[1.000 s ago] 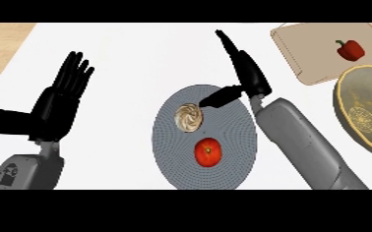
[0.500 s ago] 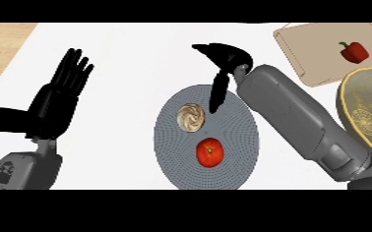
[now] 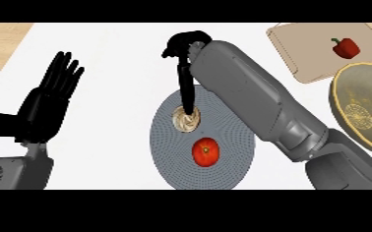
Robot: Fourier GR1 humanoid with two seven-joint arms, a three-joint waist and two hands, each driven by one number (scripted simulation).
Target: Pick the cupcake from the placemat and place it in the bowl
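Currently small cream-swirled cupcake [image 3: 187, 119] on far-left part of round grey woven placemat [image 3: 169, 167], just beyond a red tomato [image 3: 205, 152]. Right black hand [image 3: 185, 46] above and beyond it, knuckles curled, one long finger pointing down onto the cupcake top; not wrapped round it, holding nothing yet. Left black hand [image 3: 49, 102] open, fingers up, resting at left edge. Target yellow-rimmed round bowl [image 3: 355, 98] at right edge, well apart from cupcake; beige cutting board [image 3: 309, 54] with red bell pepper [image 3: 346, 47] far right. Probably light, soft, easily squashed, frosting smearable; best taken by opposite sides of the base, not the top. Kept upright during carry.
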